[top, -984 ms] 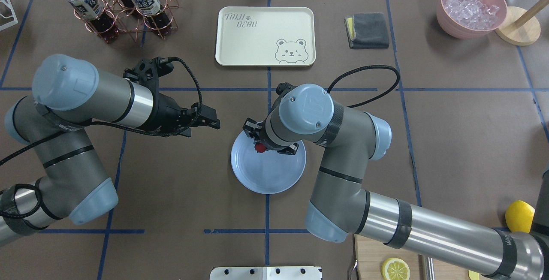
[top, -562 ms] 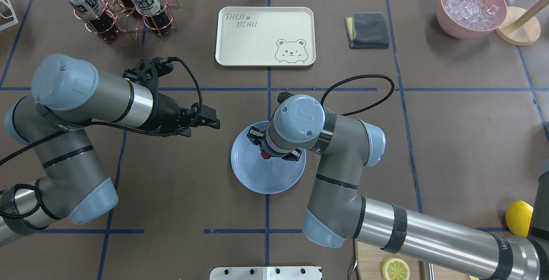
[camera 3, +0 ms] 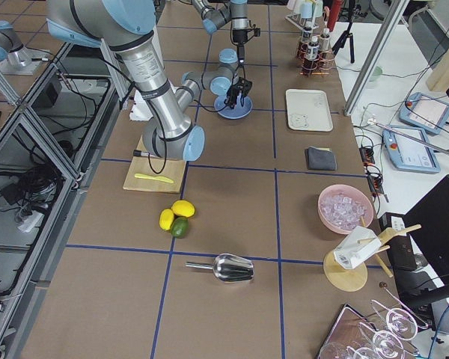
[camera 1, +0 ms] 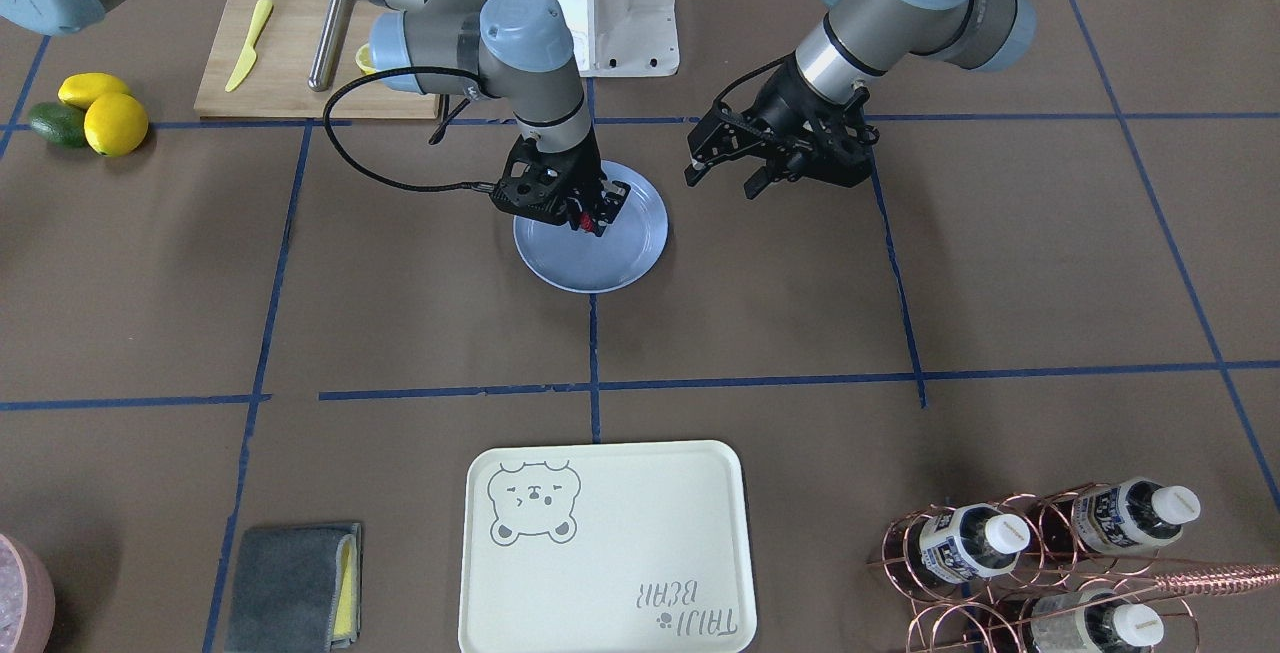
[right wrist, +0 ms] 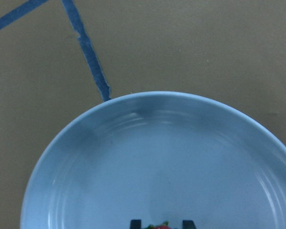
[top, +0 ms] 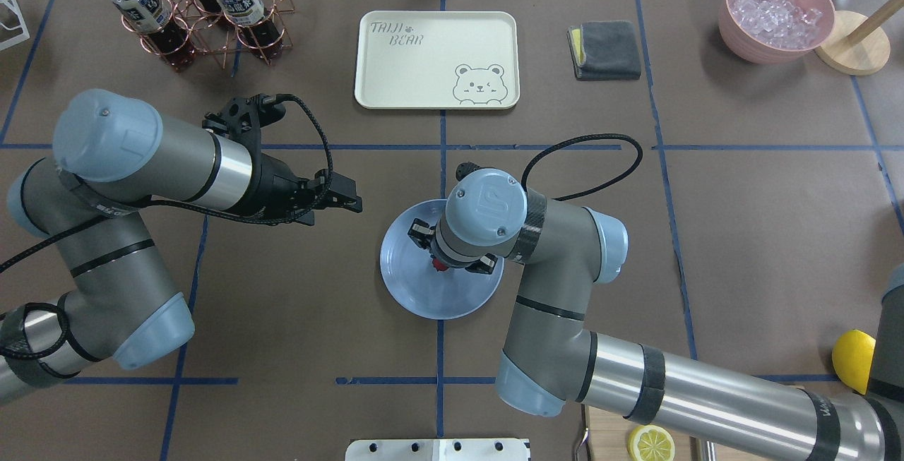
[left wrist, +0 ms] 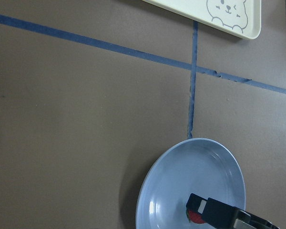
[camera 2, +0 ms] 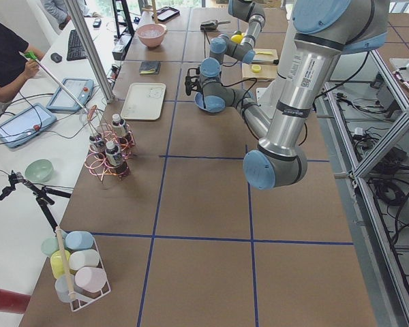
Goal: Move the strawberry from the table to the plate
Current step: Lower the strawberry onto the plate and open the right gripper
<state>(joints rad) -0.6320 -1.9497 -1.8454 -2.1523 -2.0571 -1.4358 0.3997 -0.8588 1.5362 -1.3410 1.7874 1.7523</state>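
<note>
One tiny red strawberry, pinched by the right gripper, is over the middle of the one round, glossy, light-blue plate at the brown paper worktop's centre; the left gripper gapes, empty, nearby

From over the robot's shoulders, the plate is blocked at its middle by the right gripper, clamped on the strawberry. Its arm covers 3 to 5 o'clock. The left gripper hangs at 10 o'clock, apart from the rim. From 6 to 9 o'clock the table lies open.
</note>
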